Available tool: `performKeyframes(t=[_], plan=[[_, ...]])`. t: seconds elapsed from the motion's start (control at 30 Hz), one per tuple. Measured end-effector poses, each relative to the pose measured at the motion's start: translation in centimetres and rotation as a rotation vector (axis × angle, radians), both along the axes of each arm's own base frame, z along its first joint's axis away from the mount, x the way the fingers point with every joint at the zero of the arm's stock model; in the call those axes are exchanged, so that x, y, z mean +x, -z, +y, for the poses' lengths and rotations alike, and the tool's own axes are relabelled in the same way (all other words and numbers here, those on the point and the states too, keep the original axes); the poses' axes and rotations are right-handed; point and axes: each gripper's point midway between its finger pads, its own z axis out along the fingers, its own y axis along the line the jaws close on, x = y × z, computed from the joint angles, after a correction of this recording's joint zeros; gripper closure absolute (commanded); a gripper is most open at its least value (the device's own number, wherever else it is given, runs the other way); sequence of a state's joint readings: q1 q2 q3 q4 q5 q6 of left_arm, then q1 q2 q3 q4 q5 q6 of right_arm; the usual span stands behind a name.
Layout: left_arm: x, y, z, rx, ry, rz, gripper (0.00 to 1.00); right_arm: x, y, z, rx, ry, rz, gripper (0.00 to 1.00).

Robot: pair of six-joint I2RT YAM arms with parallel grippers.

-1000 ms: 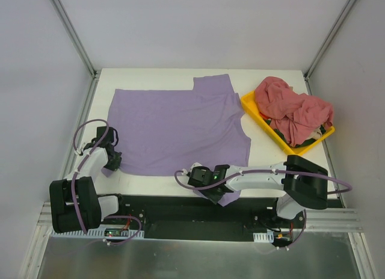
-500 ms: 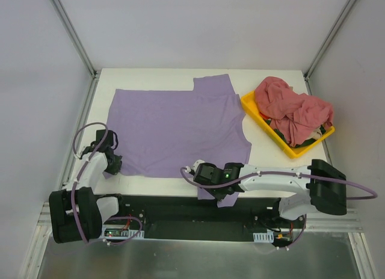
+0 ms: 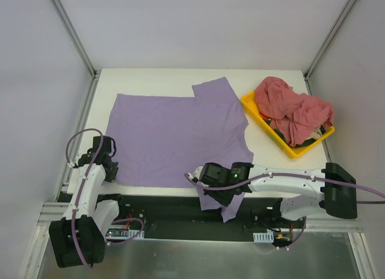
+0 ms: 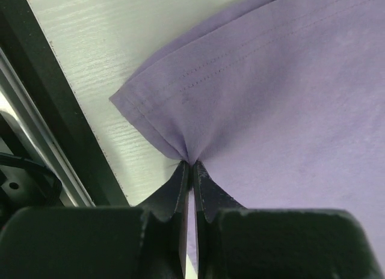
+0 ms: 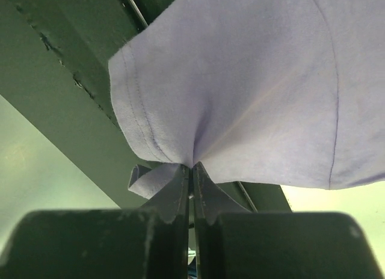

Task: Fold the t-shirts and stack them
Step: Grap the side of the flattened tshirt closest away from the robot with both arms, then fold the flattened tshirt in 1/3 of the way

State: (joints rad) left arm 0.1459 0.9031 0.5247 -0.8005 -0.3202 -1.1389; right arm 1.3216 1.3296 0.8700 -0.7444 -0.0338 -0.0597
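Overhead view, with both wrist views. At the left, the left gripper stands at the near-left corner of the lavender t-shirt, its jaws pressed together on a pinch of the hemmed corner; the left wrist view shows the cloth drawn to a point between them, just above the white table. The shirt lies spread flat across the middle of the table, one sleeve reaching toward the far edge. Right of centre, at the near edge, the right gripper is clamped on a hemmed fold at the shirt's near-right side. The cloth there is lifted off the table and hangs over the edge in front of the dark base rail. At the right, the yellow tray sits at an angle, just beside the far sleeve. It holds the pink-red t-shirts, crumpled in a heap.
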Motion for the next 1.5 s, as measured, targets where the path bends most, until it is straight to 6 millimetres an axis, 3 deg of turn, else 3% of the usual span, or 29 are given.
performKeyframes(t=[0.13,0.27,0.6,0.8,1.13,1.5], plan=[[-0.1,-0.6,-0.1,-0.001,0.004,-0.013,1.0,0.6,-0.1,-0.6,-0.02,0.011,-0.023,0.99],[1.1,-2.1,-0.2,-0.009,0.029,-0.039,1.0,2.6,-0.8,-1.1,-0.04,0.074,-0.074,0.99],[3.5,-3.6,0.1,-0.012,0.087,-0.001,1.0,10.2,-4.5,-0.8,0.017,0.244,-0.202,0.99],[6.2,-4.5,0.2,-0.022,0.128,0.019,1.0,14.5,-5.8,-0.9,0.013,0.313,-0.243,0.99],[10.1,-3.6,0.4,-0.049,0.203,0.085,1.0,19.7,-6.5,-1.8,-0.019,0.38,-0.255,0.99],[12.8,-2.1,0.6,-0.055,0.252,0.155,1.0,24.7,-4.7,-3.2,-0.105,0.42,-0.208,0.98]])
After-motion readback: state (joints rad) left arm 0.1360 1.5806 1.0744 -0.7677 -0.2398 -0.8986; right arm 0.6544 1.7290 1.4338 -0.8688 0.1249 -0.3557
